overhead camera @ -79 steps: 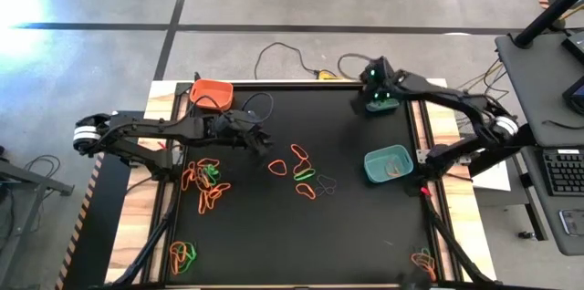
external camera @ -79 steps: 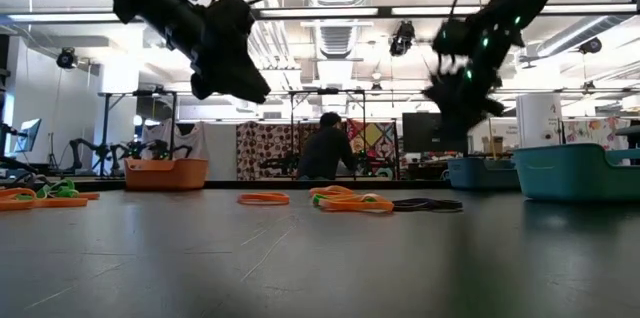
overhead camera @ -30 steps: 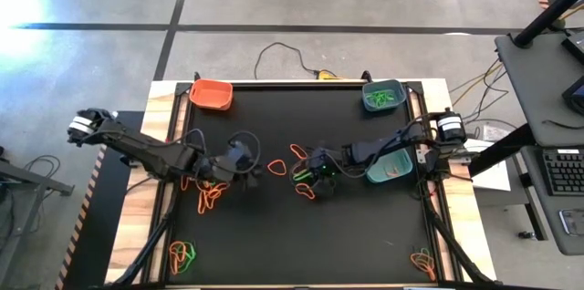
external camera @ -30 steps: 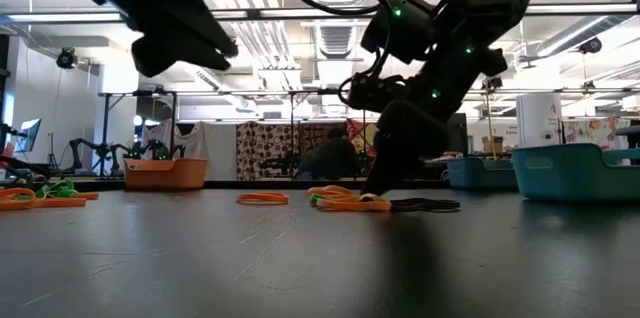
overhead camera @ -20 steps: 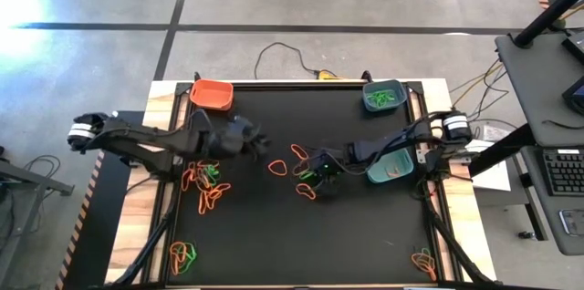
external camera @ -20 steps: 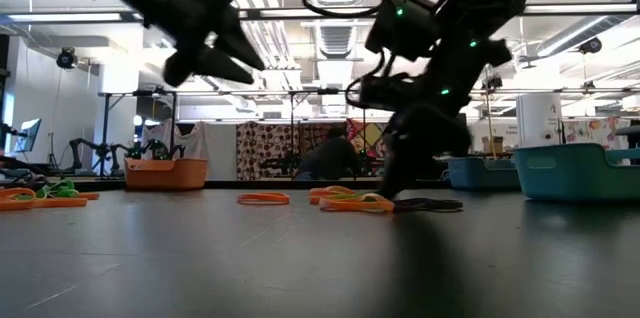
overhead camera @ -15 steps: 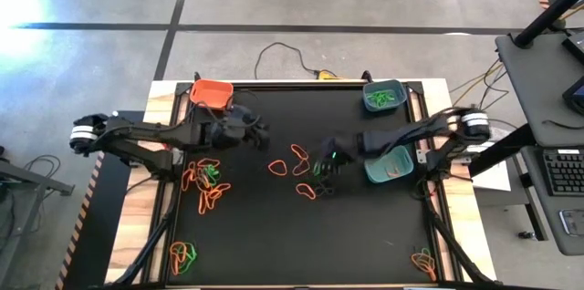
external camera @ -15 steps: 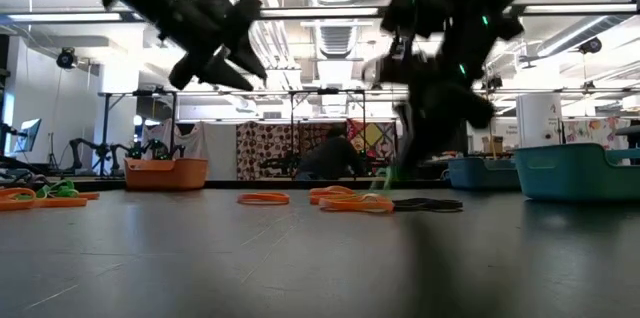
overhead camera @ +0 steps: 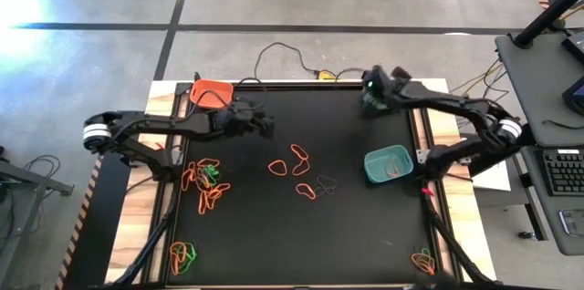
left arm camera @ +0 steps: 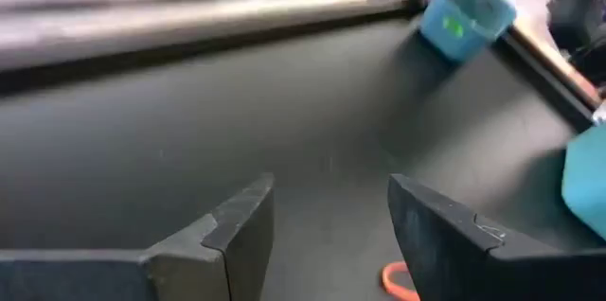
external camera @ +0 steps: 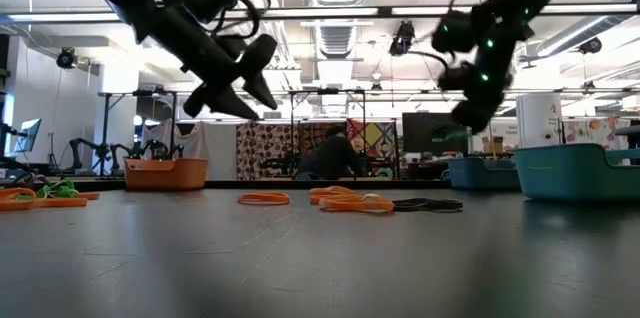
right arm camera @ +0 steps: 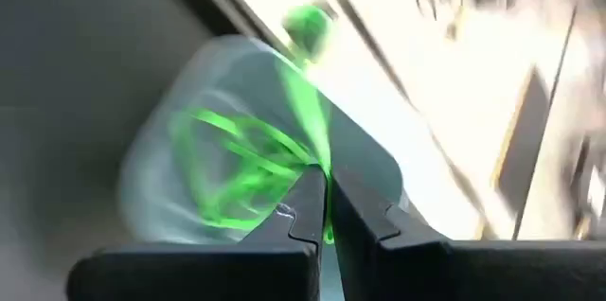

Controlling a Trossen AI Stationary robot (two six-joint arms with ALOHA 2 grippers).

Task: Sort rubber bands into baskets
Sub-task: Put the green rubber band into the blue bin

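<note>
Right wrist view shows the right hand [right arm camera: 322, 208] pinching a limp, featherlight green band [right arm camera: 305, 112], best nipped mid-strand, over the blue basket [right arm camera: 170, 206]; left hand [left arm camera: 327, 221] gapes empty.

Left gripper [external camera: 262, 75] high above tabletop, tilted downward, fingers [external camera: 258, 58] parted, nothing between them. Orange basket [external camera: 166, 173] below and beyond it. Orange rubber bands [external camera: 350, 201] and dark band [external camera: 427, 204] lie on black table [external camera: 320, 258], below and between both grippers. Right gripper [external camera: 466, 115] raised, its fingers closed on a green band. Blue basket [external camera: 480, 172] just under it, farther back; teal basket [external camera: 578, 171] beside. More bands [external camera: 38, 195] at left edge. Person [external camera: 326, 156] in background.
</note>
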